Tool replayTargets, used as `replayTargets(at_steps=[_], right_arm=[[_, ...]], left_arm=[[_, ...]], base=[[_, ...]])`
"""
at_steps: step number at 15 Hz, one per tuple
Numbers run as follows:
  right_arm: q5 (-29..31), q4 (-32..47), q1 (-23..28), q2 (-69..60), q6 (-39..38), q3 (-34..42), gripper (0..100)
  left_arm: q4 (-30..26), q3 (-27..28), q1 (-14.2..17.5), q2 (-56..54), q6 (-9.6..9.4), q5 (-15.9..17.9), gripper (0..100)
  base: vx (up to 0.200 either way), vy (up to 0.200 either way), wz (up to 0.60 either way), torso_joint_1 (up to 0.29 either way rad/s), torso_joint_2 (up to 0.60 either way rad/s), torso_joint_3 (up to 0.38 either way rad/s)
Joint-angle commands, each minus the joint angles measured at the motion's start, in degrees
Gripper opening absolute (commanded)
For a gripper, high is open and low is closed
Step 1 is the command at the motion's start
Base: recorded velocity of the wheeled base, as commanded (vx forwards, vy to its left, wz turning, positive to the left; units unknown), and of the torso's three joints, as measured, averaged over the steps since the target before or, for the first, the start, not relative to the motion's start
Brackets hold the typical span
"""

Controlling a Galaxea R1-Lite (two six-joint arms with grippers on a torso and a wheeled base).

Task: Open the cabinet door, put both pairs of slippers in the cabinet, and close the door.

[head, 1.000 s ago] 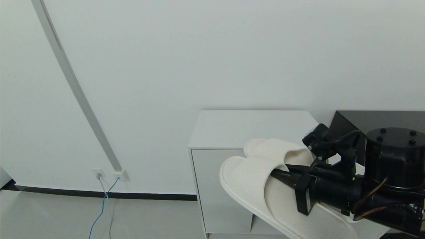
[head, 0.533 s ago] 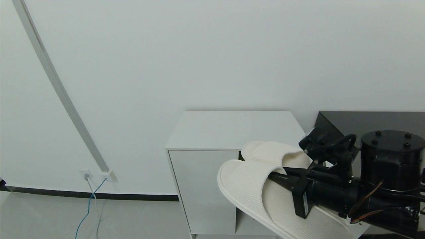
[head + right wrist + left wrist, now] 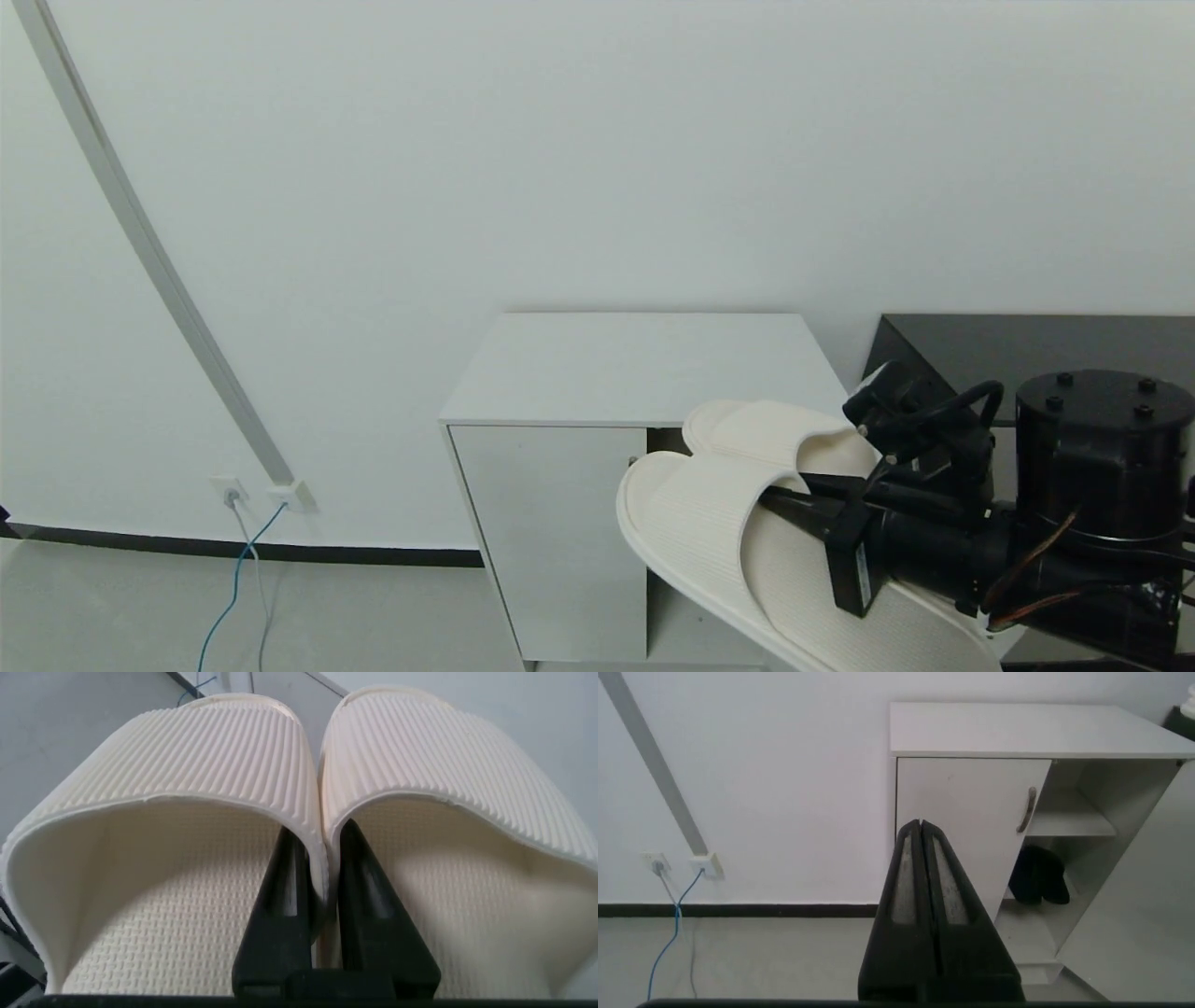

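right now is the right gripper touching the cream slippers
Touching. In the right wrist view the right gripper has one finger inside each of the cream slippers, pinching their adjoining walls.

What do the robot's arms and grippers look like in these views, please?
The right arm is black, with a bolt-topped cylindrical joint, a looped black cable and thin orange wires. The right gripper and left gripper both have long black tapering fingers; the left's carry grey inset faces.
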State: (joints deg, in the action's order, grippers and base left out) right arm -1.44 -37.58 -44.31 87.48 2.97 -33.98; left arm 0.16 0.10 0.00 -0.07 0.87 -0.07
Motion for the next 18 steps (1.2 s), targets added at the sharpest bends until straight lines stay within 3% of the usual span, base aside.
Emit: replayTargets(at_steps=[1,18], right_arm=[[-0.1,0.0,0.0,0.1,0.1,0.1,0],[-0.1,0.0,0.0,0.4,-0.3,0.2,0]], left_arm=[[0.0,0.0,-0.1,0.1,0.01,-0.1,0],[0.0,-0.1,0.0,0.1,0.10,0.1,0]], base=[[0.000,0.000,0.00,0.000,0.00,0.000],[0.000,-0.012,0.00,0.000,0.00,0.000]])
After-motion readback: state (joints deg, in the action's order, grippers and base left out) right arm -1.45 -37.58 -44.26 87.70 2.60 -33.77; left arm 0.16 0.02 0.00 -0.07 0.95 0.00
